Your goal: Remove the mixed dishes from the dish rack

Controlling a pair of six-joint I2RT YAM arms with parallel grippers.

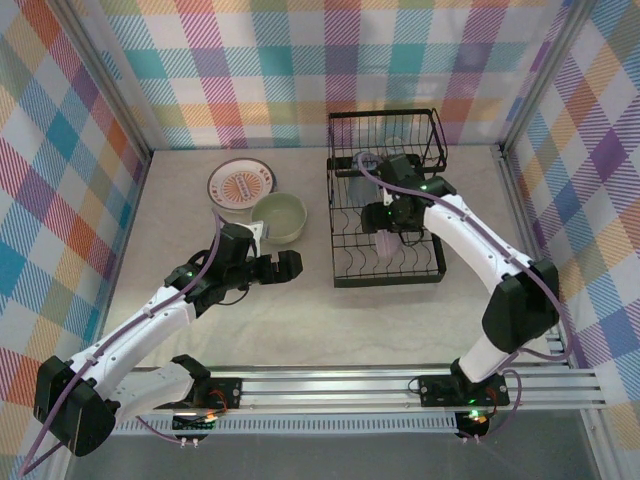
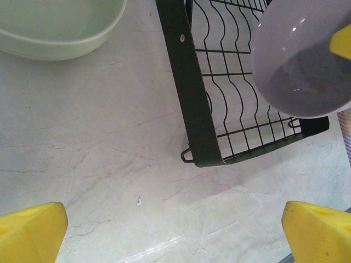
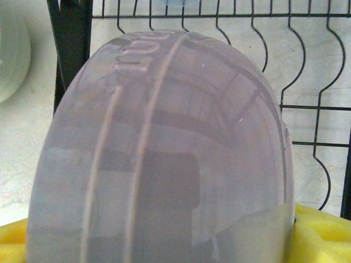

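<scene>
My right gripper [image 1: 386,226] is shut on the lavender bowl [image 1: 386,246], which it holds tipped on edge over the lower tray of the black dish rack [image 1: 345,225]. From the right wrist the bowl's [image 3: 164,153] glossy underside is close up, with yellow pads [image 3: 323,235] at its edge. From the left wrist the bowl [image 2: 296,66] hangs over the rack [image 2: 189,98], a yellow fingertip [image 2: 343,41] inside it. My left gripper [image 1: 276,268] [image 2: 175,235] is open above bare table left of the rack. The sunburst plate [image 1: 241,183] and pale green bowl [image 1: 277,217] [image 2: 55,27] rest on the table.
The rack's raised upper basket [image 1: 388,135] stands at the back, against the plaid rear wall. A small bluish item [image 1: 365,160] sits at the back of the rack. Plaid side walls [image 1: 60,200] close in the table; open tabletop [image 1: 330,320] lies in front of the rack.
</scene>
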